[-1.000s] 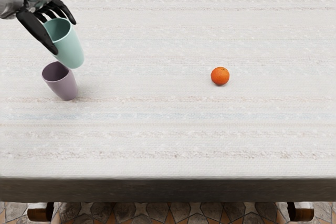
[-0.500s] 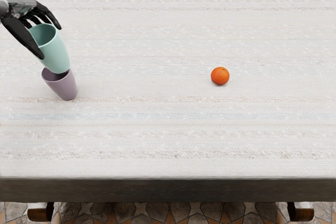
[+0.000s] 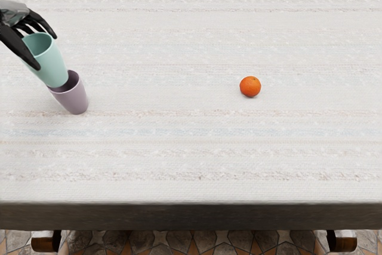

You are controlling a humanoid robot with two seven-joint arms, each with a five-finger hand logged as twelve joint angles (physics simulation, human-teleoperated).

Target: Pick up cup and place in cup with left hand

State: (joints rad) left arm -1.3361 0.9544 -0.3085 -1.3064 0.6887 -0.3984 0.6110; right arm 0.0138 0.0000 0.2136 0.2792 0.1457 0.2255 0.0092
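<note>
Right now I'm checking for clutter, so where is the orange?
In the head view, the orange lies on the table, right of the picture's middle, with the purple cup off to its left.

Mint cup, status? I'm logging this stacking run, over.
Left hand grips mint cup; right out of view. Base overlaps purple cup's mouth in view, contact unclear, not nested. Orange well aside, seemingly not in the way.

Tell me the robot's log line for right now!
left hand: grips green cup | green cup: overlaps purple cup's rim in view, not fully in | purple cup: on table | orange: apart
</note>
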